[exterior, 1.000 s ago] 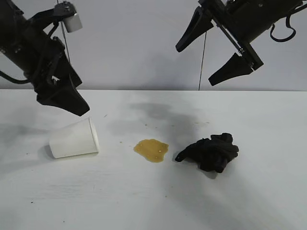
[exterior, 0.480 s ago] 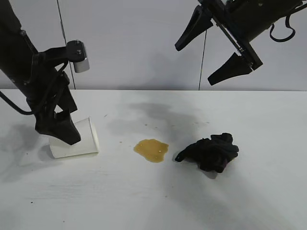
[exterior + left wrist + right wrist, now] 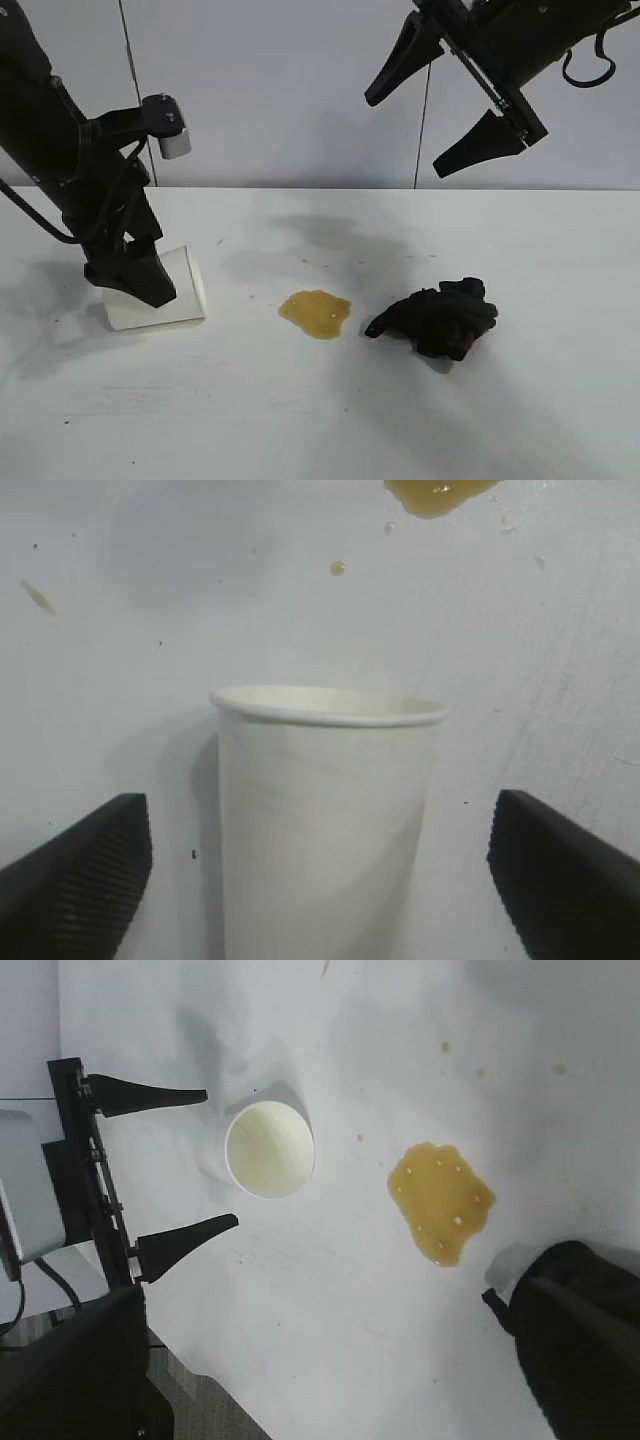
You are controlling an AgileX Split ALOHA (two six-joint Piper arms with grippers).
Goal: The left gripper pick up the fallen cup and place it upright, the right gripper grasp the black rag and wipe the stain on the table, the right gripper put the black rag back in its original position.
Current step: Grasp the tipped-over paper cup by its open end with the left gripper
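Left gripper [image 3: 135, 275] is down at the table [image 3: 300, 420], fingers spread wide, w/ the white paper cup [image 3: 185, 290] lying on its side between them. In the left wrist view each ribbed finger [image 3: 80, 875] sits well clear of the cup [image 3: 325, 820], one on either side, no contact w/ the cup wall; cup's rolled rim is at the far end from the wrist, mouth facing the stain [image 3: 435, 492]. From the exterior view the near finger overlaps the cup body and hides part of it. Cup is not yet upright, not lifted. Right wrist view shows the same: left gripper [image 3: 215, 1160] straddling the cup [image 3: 270, 1148], open mouth visible, gaps on both sides.

Right gripper [image 3: 440, 95] hangs high above the table, well away from the left one, fingers splayed far apart and holding nothing. A looped black cable [image 3: 590, 65] shows at its body.

Stain [image 3: 316, 312], amber-brown and glossy, lies on the table beyond the cup's mouth, between cup and black rag [image 3: 440, 318]. Rag is bunched, just beside the stain on the side away from the left gripper, a narrow strip of bare table between them; roughly below the right gripper, far under it. A few small amber drops [image 3: 446, 1047] dot the table near the puddle [image 3: 440, 1200]. Rag [image 3: 580, 1340] fills one corner of the right wrist view, near the puddle's edge.
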